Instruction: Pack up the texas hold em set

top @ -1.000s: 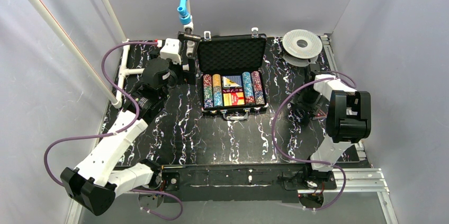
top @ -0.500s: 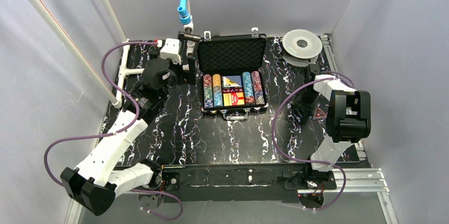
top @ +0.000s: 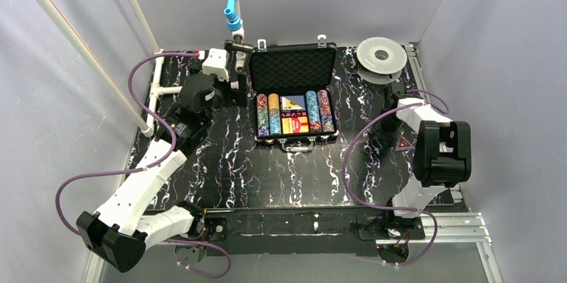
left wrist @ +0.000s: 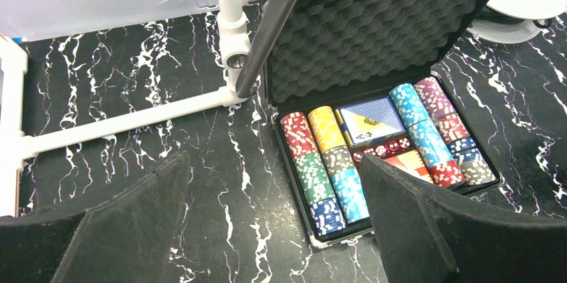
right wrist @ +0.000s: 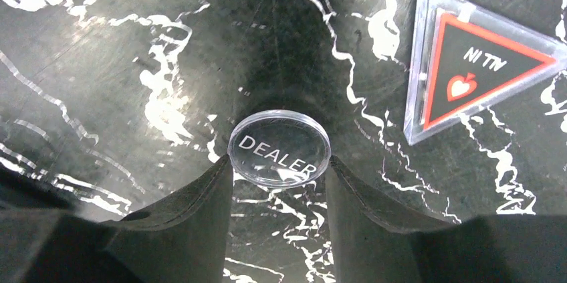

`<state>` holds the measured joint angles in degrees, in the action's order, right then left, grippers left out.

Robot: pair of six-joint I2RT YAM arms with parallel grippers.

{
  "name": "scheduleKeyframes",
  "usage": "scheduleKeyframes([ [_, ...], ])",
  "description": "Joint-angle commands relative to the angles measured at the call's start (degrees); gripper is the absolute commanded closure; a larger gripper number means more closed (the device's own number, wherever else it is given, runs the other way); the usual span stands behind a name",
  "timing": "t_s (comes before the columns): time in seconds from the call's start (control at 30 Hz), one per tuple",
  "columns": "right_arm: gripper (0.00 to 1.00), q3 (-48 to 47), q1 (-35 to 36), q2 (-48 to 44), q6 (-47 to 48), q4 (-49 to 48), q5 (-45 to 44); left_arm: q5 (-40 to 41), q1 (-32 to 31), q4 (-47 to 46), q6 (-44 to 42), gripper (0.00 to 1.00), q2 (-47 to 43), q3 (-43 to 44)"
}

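Lying open on the counter (top: 267,169), the case (top: 292,72) sits ahead of the left jaws and a little to their right, its foam-lined lid (left wrist: 374,35) standing up at the far side. Rows of chips (left wrist: 314,169) fill both ends of the tray, with a card deck (left wrist: 368,117) and red dice (left wrist: 384,149) between them. The left jaws are spread wide and hold nothing; their fingers (left wrist: 134,223) frame the near corners of the wrist view, clear of the case. The right jaws are well to the right of the case and point down at the counter. Their fingers (right wrist: 187,223) are pressed against both sides of a clear dealer button (right wrist: 279,148), so they grip it at the tips. Whether it is lifted off the counter I cannot tell. A clear triangular marker (right wrist: 478,62) with a red and black face lies flat ahead of those jaws and to their right, apart from the button. Beyond the left jaws, a metal rod (left wrist: 267,35) slants down beside the lid to a white pipe frame (left wrist: 127,126). A white spool (top: 381,55) stands past the case's far right corner.
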<state>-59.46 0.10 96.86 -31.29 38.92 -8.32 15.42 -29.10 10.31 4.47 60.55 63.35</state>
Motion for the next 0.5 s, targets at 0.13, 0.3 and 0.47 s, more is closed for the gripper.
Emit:
scheduleKeyframes([
  [0.13, 0.99, -2.7, 5.0, -7.8, 1.5, 2.3, -4.5, -0.2, -0.3, -0.5, -0.4, 0.00, -0.3, -0.1],
  [0.3, 0.99, -9.3, 12.5, -6.9, 1.8, 5.5, -6.8, 0.2, -0.3, -0.6, -0.4, 0.00, -0.5, -0.3],
  [0.47, 0.99, -19.6, 21.7, -2.6, 0.6, 8.8, -7.6, 0.7, -0.3, -0.7, -0.3, 0.00, -0.4, -0.4],
])
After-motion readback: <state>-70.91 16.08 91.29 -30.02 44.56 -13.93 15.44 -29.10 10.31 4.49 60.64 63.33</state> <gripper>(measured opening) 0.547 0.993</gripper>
